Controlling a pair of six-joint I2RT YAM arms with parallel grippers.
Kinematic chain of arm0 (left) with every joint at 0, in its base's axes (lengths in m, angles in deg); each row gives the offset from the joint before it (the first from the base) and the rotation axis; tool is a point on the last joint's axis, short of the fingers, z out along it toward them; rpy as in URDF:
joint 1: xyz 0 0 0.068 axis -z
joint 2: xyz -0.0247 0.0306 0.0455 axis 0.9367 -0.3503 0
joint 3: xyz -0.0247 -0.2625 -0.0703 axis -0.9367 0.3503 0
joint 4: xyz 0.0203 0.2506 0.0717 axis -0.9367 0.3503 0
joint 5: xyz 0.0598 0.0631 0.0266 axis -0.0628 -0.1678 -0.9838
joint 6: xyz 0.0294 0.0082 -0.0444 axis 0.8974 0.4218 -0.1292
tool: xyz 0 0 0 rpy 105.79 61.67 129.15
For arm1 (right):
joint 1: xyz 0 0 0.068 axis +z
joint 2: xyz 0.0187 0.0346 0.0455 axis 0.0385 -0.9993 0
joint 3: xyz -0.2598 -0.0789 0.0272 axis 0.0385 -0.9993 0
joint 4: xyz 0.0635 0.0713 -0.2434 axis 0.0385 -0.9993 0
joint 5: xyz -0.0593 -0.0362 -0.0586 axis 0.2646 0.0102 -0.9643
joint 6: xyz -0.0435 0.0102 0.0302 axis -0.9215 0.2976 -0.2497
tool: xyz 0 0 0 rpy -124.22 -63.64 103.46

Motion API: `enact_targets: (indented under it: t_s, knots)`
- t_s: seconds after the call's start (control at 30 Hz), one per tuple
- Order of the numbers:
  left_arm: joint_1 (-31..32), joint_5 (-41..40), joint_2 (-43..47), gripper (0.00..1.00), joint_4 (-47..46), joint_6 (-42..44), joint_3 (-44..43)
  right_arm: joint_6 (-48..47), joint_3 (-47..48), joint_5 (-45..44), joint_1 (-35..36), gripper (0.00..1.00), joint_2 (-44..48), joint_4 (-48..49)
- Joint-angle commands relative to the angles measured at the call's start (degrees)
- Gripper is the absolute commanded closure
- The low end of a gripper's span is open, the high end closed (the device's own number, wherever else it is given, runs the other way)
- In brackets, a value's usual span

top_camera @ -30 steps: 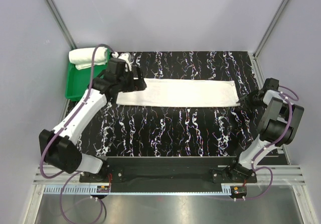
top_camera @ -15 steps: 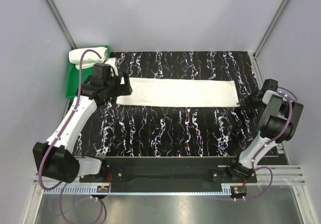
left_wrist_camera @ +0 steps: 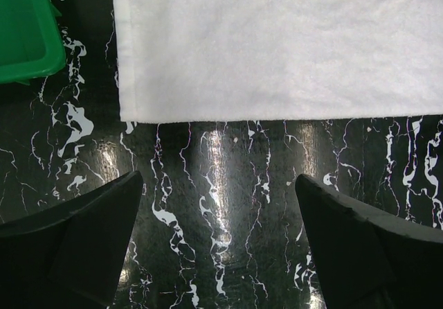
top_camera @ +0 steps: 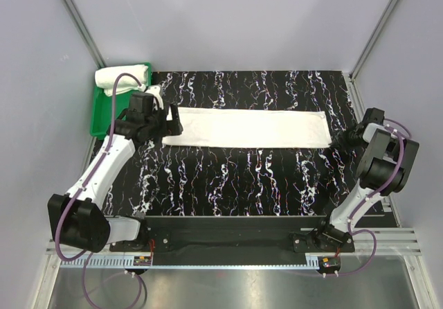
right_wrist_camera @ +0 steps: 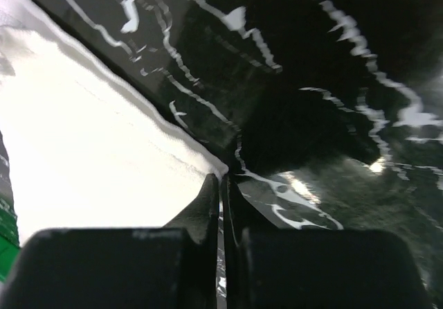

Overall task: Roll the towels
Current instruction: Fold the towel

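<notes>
Your left arm has swung back toward its own side, and the left gripper, which a second ago reached in over the left end of the flat towel, still hangs above that end. With the wrist drawn away, you can see the near part of the towel's left edge. The green tray and the rolled towel in it stand partly covered by the arm's cable.

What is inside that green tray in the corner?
A rolled white towel lies at the far end of the green tray. The left arm covers part of it, so anything there is hidden.
</notes>
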Motion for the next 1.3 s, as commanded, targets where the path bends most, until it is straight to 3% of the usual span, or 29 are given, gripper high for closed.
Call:
enact_targets:
  t_s: [0.0,0.2,0.47,0.93,1.27]
  knots:
    - [-0.3,1.8,1.2,0.01,-2.6,1.0,0.4,-2.3,2.6,-5.2,-2.4,1.0,2.3,-2.8]
    - [-0.2,2.1,1.9,0.01,-2.9,0.9,1.5,-3.8,6.5,-7.8,-3.1,1.0,9.9,-9.1]
    - [-0.3,3.3,2.3,0.01,-3.4,0.5,2.3,-7.7,19.6,-7.8,5.0,1.0,8.8,-20.8]
    - [-0.4,3.1,2.6,0.01,-2.3,-0.1,2.1,-4.3,53.8,-13.6,35.0,1.0,-7.2,-37.6]
    - [-3.2,5.7,2.8,0.01,-3.2,-2.0,3.0,-0.7,76.5,-15.0,47.5,1.0,-21.7,-40.8]
